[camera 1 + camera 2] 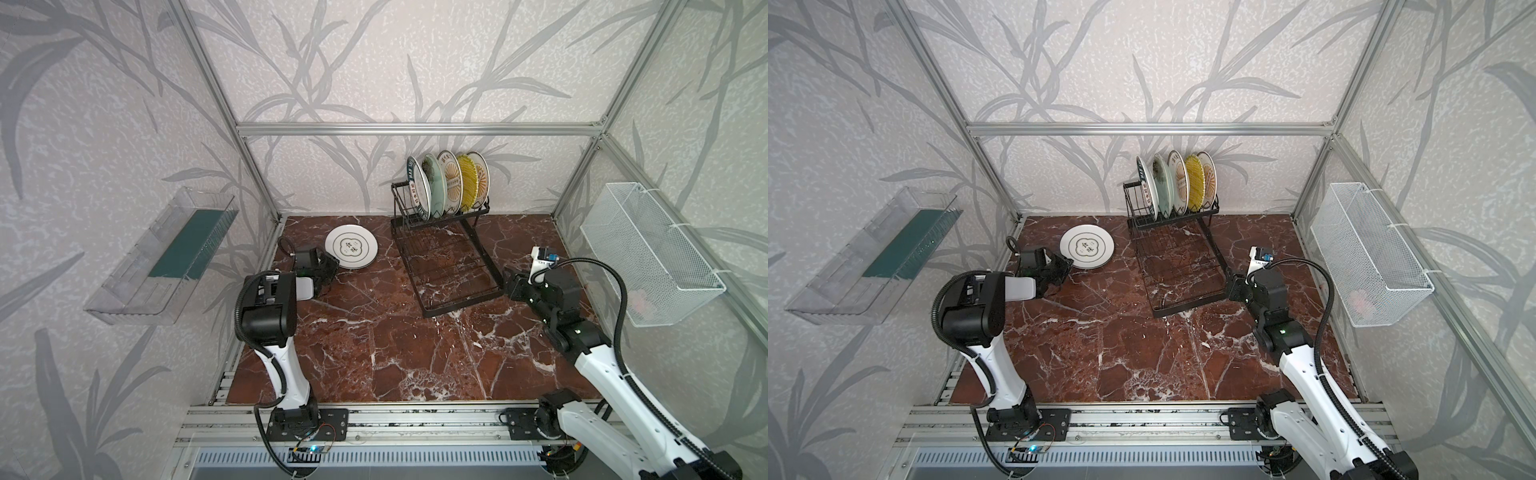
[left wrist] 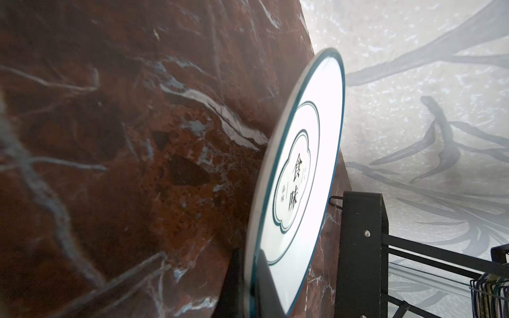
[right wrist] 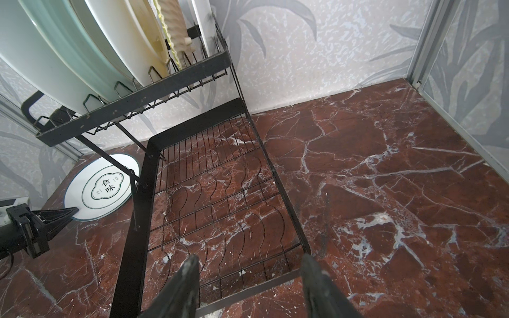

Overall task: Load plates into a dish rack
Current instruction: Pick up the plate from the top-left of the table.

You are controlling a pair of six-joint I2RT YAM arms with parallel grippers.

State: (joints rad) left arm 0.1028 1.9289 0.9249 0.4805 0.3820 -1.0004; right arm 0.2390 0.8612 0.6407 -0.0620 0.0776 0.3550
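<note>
Plates [image 1: 451, 183]: five are slotted in one dish rack [image 1: 440, 219]. A sixth plate [image 1: 351, 247] is pinched by left gripper [image 1: 333, 266]; right gripper [image 3: 249, 260] is spread.

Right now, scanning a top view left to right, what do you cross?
clear plastic tray → left claw → ringed-emblem plate, pinched at its rim by that claw → black wire dish rack → right claw, open at the rack's edge → white mesh basket
</note>
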